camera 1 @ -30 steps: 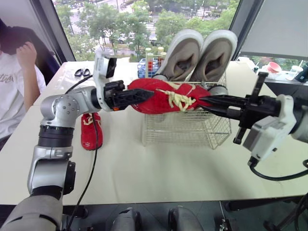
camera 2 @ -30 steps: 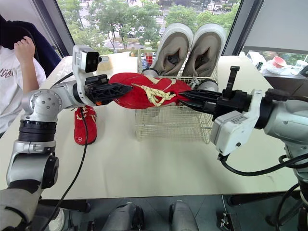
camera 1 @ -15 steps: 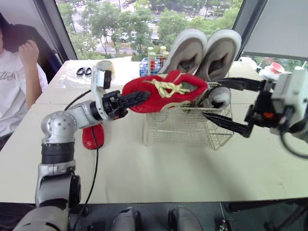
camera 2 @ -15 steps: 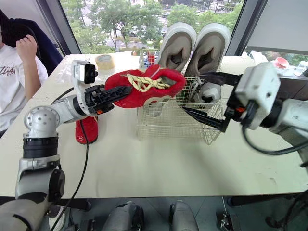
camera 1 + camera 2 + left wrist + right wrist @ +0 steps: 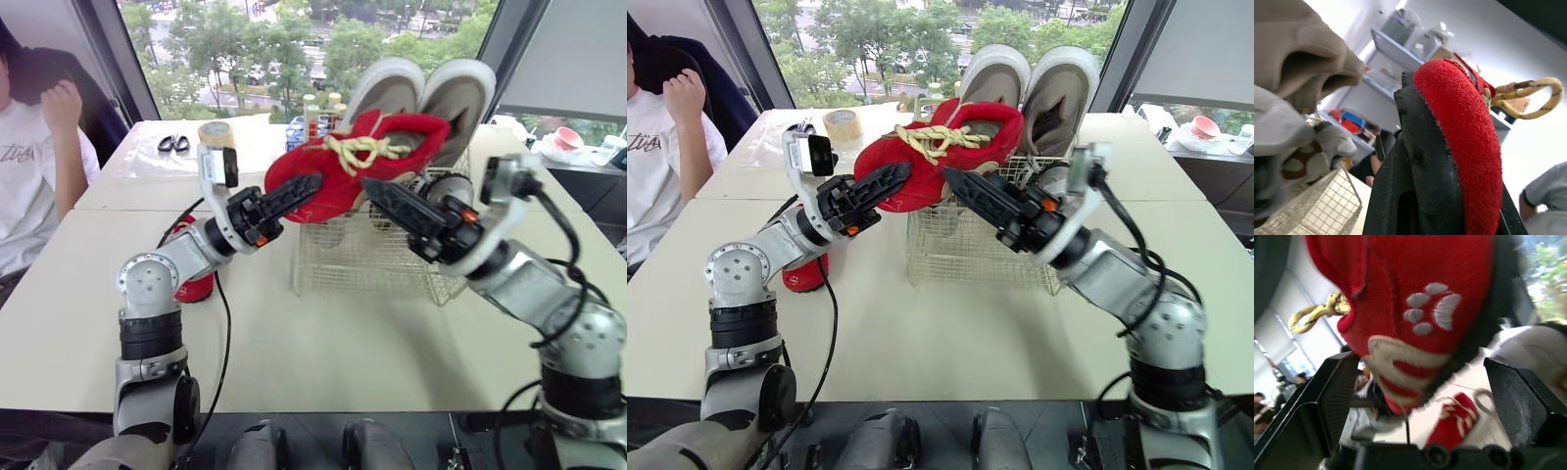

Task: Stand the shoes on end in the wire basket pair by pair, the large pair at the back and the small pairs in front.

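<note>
My left gripper [image 5: 302, 188] is shut on one end of a red shoe [image 5: 364, 162] with yellow laces, holding it tilted up above the wire basket [image 5: 364, 266]. The shoe's upper with a white paw print [image 5: 1436, 308] faces my right gripper [image 5: 965, 188], which stands open just beneath it, fingers [image 5: 1322, 401] apart on either side and not touching. Two large grey shoes [image 5: 423, 98] stand on end at the back of the basket. The other red shoe [image 5: 803, 278] lies on the table behind my left arm. A small grey shoe [image 5: 449, 188] sits in the basket's right side.
A person in a white shirt [image 5: 29, 157] sits at the far left. Scissors [image 5: 173, 144] and a tape roll [image 5: 221, 131] lie at the back left of the table, and a rack of bottles [image 5: 312, 110] behind the basket. A pink bowl [image 5: 561, 137] stands at the far right.
My right gripper let go of the red shoe, opened and swung in below it. My left gripper closed on the shoe and held it, tilted, above the basket.
</note>
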